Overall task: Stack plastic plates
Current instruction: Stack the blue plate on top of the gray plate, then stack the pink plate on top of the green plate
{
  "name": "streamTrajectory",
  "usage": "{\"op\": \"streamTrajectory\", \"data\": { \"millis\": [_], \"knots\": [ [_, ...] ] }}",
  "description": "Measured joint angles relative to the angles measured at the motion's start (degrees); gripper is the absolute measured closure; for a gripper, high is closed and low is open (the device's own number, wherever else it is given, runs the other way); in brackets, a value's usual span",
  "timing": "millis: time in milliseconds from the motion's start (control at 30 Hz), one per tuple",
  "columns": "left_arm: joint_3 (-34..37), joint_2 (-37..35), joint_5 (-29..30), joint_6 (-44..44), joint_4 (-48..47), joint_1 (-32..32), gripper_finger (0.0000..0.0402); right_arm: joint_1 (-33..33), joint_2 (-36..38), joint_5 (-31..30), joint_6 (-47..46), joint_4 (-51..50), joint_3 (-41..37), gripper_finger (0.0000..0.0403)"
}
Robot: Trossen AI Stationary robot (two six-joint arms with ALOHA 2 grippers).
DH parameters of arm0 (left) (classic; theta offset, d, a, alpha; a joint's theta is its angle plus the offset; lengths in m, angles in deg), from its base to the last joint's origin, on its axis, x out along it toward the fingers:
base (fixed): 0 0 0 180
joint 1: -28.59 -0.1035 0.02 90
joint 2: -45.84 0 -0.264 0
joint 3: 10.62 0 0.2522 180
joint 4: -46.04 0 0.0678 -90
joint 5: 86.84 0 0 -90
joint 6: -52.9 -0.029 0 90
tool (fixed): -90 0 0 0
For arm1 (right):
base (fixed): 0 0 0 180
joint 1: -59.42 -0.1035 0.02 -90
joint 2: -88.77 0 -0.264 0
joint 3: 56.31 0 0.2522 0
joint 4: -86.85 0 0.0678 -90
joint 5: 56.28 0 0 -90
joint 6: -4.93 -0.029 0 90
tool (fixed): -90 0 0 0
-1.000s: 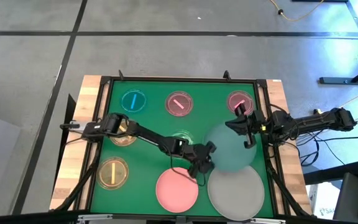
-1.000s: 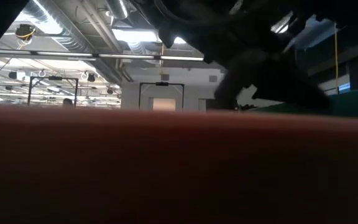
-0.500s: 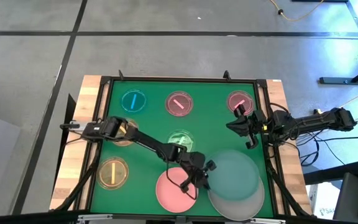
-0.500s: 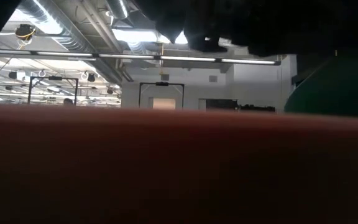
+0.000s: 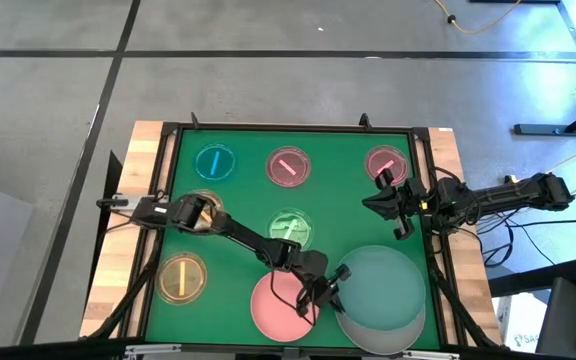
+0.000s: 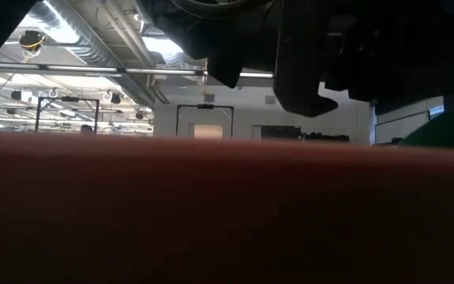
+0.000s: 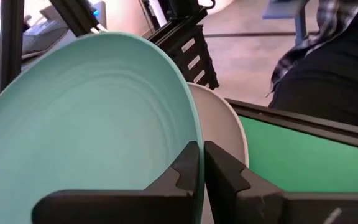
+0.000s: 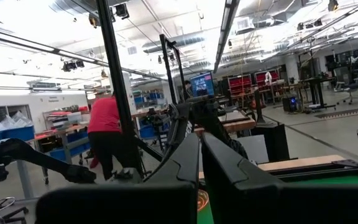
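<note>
A large dark teal-grey plate [image 5: 380,283] lies over the grey plate [image 5: 388,330] by the near right corner, covering most of it. My left gripper [image 5: 333,290] is shut on the teal plate's left rim. The large pink plate [image 5: 280,305] lies flat beside it and fills the low view [image 6: 227,213]. Small striped plates rest flat on the mat: blue [image 5: 215,162], pink [image 5: 288,167], pink [image 5: 385,163], green [image 5: 290,228], amber [image 5: 183,277], and another amber [image 5: 203,212] partly under the left arm. My right gripper [image 5: 390,207] hovers shut at the right edge. My left gripper pinches the teal plate's rim [image 7: 194,134] between its two fingers, on the side facing the pink plate. One finger [image 7: 182,171] lies on the upper face and the other on the underside. It comes from the table's left, slanting down. The plate sits over the grey plate [image 7: 229,127]; whether they touch I cannot tell.
A green mat [image 5: 243,195] covers the table inside a dark frame [image 5: 288,127]. The left arm [image 5: 238,232] stretches across the mat's middle. A person in a plaid sleeve [image 7: 328,43] stands past the near edge. Another person in red [image 8: 107,134] is in the room.
My left gripper carried the teal plate from the mat's middle right toward the near edge, and it now sits over the grey plate. The arm swung across the green small plate, which is uncovered now. My right gripper kept still.
</note>
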Motion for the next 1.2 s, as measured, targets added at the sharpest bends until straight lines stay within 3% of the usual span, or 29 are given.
{"op": "streamTrajectory", "data": {
  "millis": [400, 600, 833, 933, 1033, 1200],
  "knots": [
    [-0.04, -0.02, -0.86, 0.53, 0.00, -0.04, 0.0329, 0.00, -0.02, -0.01, 0.01, -0.11, 0.00, 0.0386],
    [-0.04, -1.55, 7.50, 0.74, -4.20, 0.73, 0.0300, 0.00, 0.01, 0.00, 0.01, -1.40, 0.01, 0.0386],
    [-0.04, -7.74, 27.35, 0.65, -20.75, 2.18, 0.0297, 0.02, 0.01, -0.04, 0.02, -2.60, 0.04, 0.0386],
    [-0.04, -10.25, 32.37, 2.72, -29.80, 2.33, 0.0297, 0.02, 0.01, -0.05, 0.02, -2.71, 0.04, 0.0386],
    [-0.02, -13.74, 32.46, 7.35, -40.12, 2.28, 0.0296, 0.02, 0.01, -0.04, 0.02, -2.84, 0.04, 0.0386],
    [-0.07, -17.75, 25.32, 14.71, -54.95, 2.28, 0.0298, 0.02, 0.01, -0.06, 0.02, -2.92, 0.04, 0.0386]
  ]
}}
